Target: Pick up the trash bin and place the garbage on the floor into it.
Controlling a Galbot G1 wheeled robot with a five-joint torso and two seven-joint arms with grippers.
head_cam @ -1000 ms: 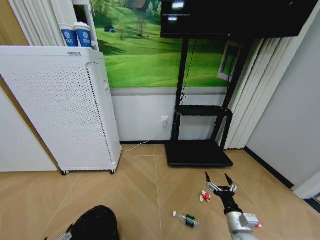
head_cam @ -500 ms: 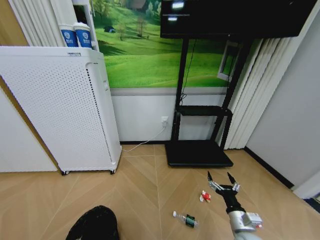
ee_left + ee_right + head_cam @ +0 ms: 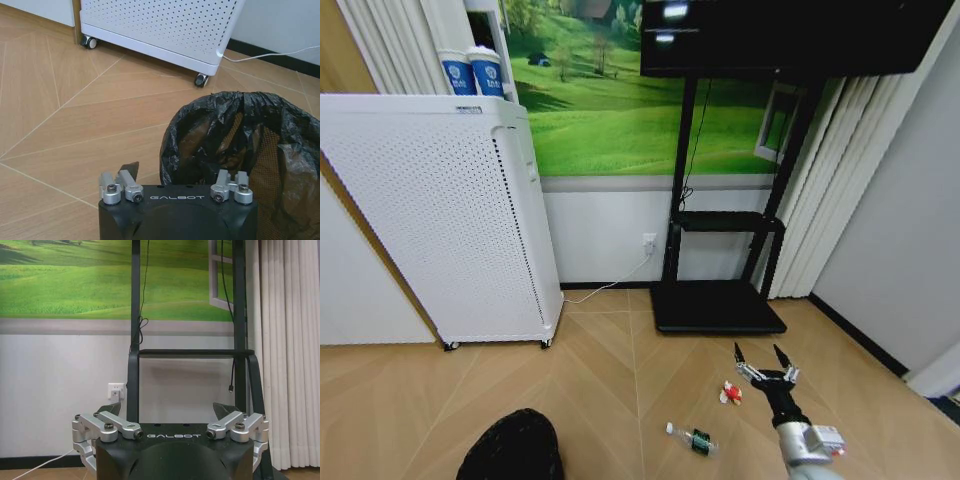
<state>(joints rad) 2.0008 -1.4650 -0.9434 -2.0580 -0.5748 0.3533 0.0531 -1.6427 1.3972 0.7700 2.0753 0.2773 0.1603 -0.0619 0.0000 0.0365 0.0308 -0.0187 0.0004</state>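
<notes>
Two bits of litter lie on the wooden floor (image 3: 600,370) in front of the robot: a clear bottle (image 3: 693,439) with a green label and a red-and-white wrapper (image 3: 729,392). The right gripper (image 3: 764,359) points forward, well above the floor, fingers spread wide, holding nothing. The black bin (image 3: 235,150), lined with a black bag, sits low on the robot's left, near the white perforated box (image 3: 440,220). The left gripper (image 3: 175,192) is right against the bin's rim; whether it grips, I can't tell.
</notes>
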